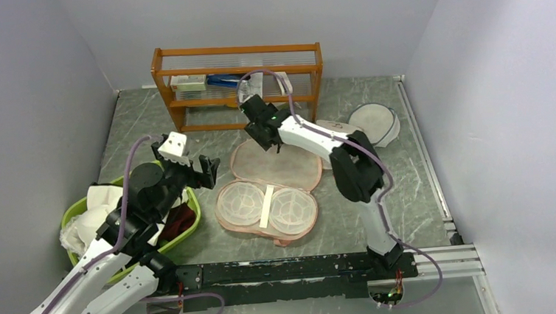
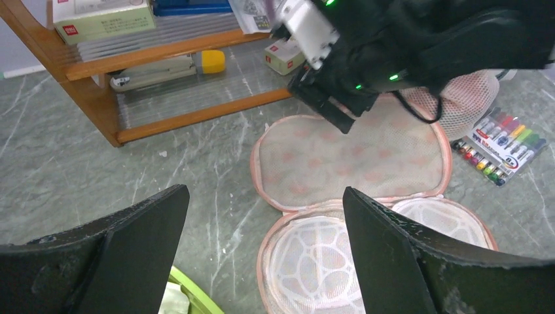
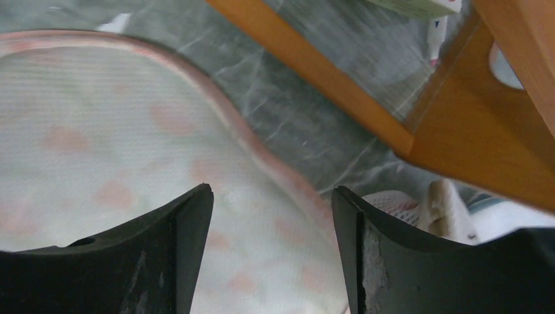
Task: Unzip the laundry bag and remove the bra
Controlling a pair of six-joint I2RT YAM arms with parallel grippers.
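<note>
While the laundry bag (image 1: 275,164) lies unzipped and spread flat at the middle of the bench (image 1: 410,192), both arms hang above the bench without touching it. The bag's printed lid faces the far edge. The mesh half (image 1: 267,208) faces the near edge and shows two round white mesh cups with a white strip between them. Whether the bra lies beneath those cups cannot be told.

Right tool (image 3: 271,191): fingers apart, nothing between them. It is positioned over the far-left lobe of the lid, just beside the wooden rack (image 1: 239,86) that stands along the far edge.

Left tool (image 2: 263,196): fingers wide apart, empty. It is held above the bench at the left of the bag, between the bag and the green basket (image 1: 70,213). The basket sits toward the near-left corner and holds white cloth and a dark red item.

A white mesh dome bag (image 1: 374,121) rests toward the far-right corner. A pack of coloured markers (image 2: 501,147) lies just beside the lid's right lobe, on the side toward the right edge.
</note>
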